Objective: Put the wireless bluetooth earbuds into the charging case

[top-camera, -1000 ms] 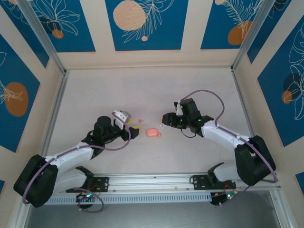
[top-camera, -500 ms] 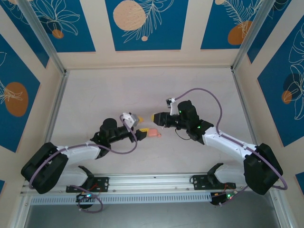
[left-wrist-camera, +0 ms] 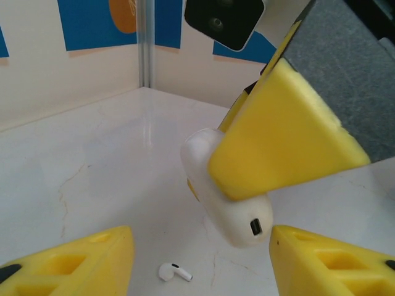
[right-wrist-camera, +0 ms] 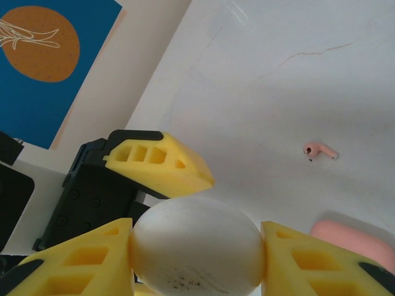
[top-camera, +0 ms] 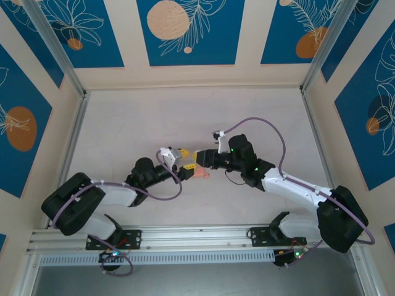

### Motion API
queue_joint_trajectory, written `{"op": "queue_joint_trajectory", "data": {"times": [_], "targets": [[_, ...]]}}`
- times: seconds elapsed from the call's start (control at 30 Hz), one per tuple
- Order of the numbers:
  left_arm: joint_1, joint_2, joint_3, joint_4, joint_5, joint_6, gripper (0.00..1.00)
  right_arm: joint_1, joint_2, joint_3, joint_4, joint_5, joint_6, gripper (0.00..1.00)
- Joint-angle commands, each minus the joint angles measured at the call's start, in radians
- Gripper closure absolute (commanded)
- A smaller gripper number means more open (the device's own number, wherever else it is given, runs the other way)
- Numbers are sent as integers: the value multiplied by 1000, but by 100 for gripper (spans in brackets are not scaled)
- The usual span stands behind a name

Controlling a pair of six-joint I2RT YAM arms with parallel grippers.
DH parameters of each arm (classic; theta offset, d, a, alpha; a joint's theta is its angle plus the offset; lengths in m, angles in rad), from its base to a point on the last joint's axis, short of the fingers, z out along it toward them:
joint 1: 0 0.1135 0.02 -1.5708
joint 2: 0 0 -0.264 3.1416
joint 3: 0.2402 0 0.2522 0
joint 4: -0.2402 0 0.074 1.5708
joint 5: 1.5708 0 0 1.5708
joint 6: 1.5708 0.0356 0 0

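Note:
The coral-pink charging case (top-camera: pixel 200 173) lies shut on the table; its rounded end (right-wrist-camera: pixel 352 243) shows at the lower right of the right wrist view. One tiny earbud (right-wrist-camera: pixel 319 150) rests on the table beyond it, and an earbud (left-wrist-camera: pixel 174 272) lies below the left fingers. My right gripper (top-camera: pixel 199 157) (right-wrist-camera: pixel 197 250) is shut on a white rounded object (right-wrist-camera: pixel 197 246) with a small dark port (left-wrist-camera: pixel 237 216). My left gripper (top-camera: pixel 187 160) (left-wrist-camera: pixel 200 265) is open, and the white object's lower end hangs between its fingertips, close to the right one.
The two grippers meet tip to tip just behind the case, and a left finger (right-wrist-camera: pixel 157 163) sits right behind the white object. A metal rail (top-camera: pixel 197 237) runs along the near edge. Patterned walls (top-camera: pixel 185 37) enclose the table.
Both arms have swung inward. The left gripper moved right up to the white object in the right gripper, and its jaws have narrowed. The case has not moved.

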Motion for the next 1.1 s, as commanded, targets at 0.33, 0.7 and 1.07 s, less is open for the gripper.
{"op": "queue_joint_trajectory", "data": {"times": [0.33, 0.7, 1.07], "targets": [[-15, 50, 3, 183, 9, -68, 50, 17, -31, -19, 50, -2, 5, 55], [-15, 28, 0, 176, 26, -76, 76, 24, -35, -24, 51, -2, -10, 55], [-7, -16, 7, 64, 79, -71, 82, 17, -160, -77, 37, 93, -138, 27]]}}
